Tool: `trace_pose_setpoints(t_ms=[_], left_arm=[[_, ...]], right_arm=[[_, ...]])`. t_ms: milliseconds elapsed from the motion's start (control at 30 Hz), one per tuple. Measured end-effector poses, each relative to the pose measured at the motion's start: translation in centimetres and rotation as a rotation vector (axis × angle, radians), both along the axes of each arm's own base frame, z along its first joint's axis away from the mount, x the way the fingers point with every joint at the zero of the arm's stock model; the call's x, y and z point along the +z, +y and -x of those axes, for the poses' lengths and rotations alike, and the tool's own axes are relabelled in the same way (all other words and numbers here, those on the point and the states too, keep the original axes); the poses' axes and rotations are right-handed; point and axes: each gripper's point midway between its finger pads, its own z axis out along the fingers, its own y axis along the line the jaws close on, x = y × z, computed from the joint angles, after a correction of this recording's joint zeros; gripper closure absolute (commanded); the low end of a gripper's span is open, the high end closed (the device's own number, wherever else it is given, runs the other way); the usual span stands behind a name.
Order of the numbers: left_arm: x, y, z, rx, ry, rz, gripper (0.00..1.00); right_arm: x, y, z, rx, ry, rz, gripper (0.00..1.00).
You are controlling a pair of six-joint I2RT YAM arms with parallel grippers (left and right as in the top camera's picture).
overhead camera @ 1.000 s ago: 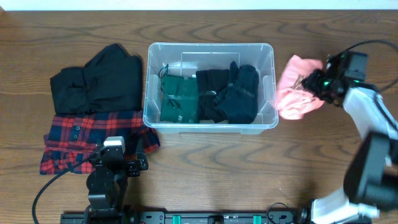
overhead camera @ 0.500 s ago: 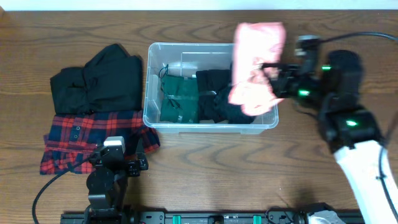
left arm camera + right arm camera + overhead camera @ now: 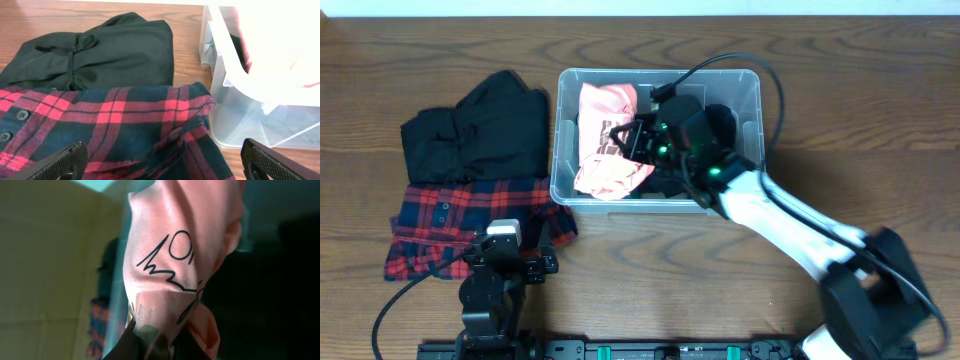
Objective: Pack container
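The clear plastic container stands mid-table; its near wall shows in the left wrist view. My right gripper is over its left half, shut on a pink garment with black lettering that hangs down into the bin. In the right wrist view the pink garment fills the middle of the frame and the gripper pinches its lower edge. Black clothes lie in the bin's right half. My left gripper is open and empty, low over a red plaid shirt.
A black garment lies left of the bin, also in the left wrist view. The red plaid shirt lies in front of it, its corner near the bin's front left corner. The left arm rests at the front left.
My right gripper carried the pink garment from the table right of the bin, over the rim, to the bin's left half, covering the green garment. The left arm has not moved.
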Motion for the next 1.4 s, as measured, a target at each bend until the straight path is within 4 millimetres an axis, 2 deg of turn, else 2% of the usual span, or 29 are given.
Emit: trace_pose_setpoints(t_ms=[33,133,200,233,367,467,567,633,733,800,933,1033,1067,1167,1267,1333,1400], left_arm=[[0.0,0.0,0.0,0.000,0.000,0.000,0.02],[0.0,0.0,0.0,0.000,0.000,0.000,0.02],[0.0,0.0,0.0,0.000,0.000,0.000,0.02],[0.0,0.0,0.0,0.000,-0.001,0.000,0.02],[0.0,0.0,0.0,0.000,0.000,0.000,0.02],[0.0,0.0,0.0,0.000,0.000,0.000,0.02],[0.0,0.0,0.0,0.000,0.000,0.000,0.02],[0.0,0.0,0.0,0.000,0.000,0.000,0.02],[0.0,0.0,0.0,0.000,0.000,0.000,0.02],[0.0,0.0,0.0,0.000,0.000,0.000,0.02],[0.0,0.0,0.0,0.000,0.000,0.000,0.02],[0.0,0.0,0.0,0.000,0.000,0.000,0.02],[0.0,0.0,0.0,0.000,0.000,0.000,0.02],[0.0,0.0,0.0,0.000,0.000,0.000,0.02],[0.0,0.0,0.0,0.000,0.000,0.000,0.02],[0.0,0.0,0.0,0.000,0.000,0.000,0.02],[0.0,0.0,0.0,0.000,0.000,0.000,0.02]], right_arm=[[-1.3,0.0,-0.2,-0.018,0.030,0.009,0.98],[-5.6,-0.2,-0.6,-0.057,0.113,0.050,0.69],[-7.9,-0.5,-0.5,-0.054,0.140,0.093,0.60],[-8.7,-0.8,-0.4,-0.047,0.148,0.119,0.59],[-9.7,-2.3,0.3,0.009,0.144,0.225,0.59],[-8.9,-4.1,0.8,0.046,0.125,0.311,0.57],[-5.6,-5.5,0.6,0.073,0.019,0.363,0.57],[-1.9,-5.7,0.2,0.088,-0.099,0.366,0.54],[4.7,-5.5,0.2,0.115,-0.290,0.342,0.51],[7.3,-5.7,0.6,0.124,-0.364,0.341,0.43],[10.0,-7.0,1.9,0.143,-0.448,0.389,0.25],[12.1,-9.3,1.9,0.115,-0.515,0.435,0.14],[13.2,-10.4,2.0,0.097,-0.544,0.453,0.01],[17.0,-13.8,3.0,0.034,-0.634,0.486,0.01],[20.7,-16.9,5.6,-0.023,-0.711,0.494,0.01],[22.0,-18.3,7.8,-0.033,-0.735,0.498,0.01],[22.5,-19.3,9.9,-0.030,-0.737,0.503,0.01]])
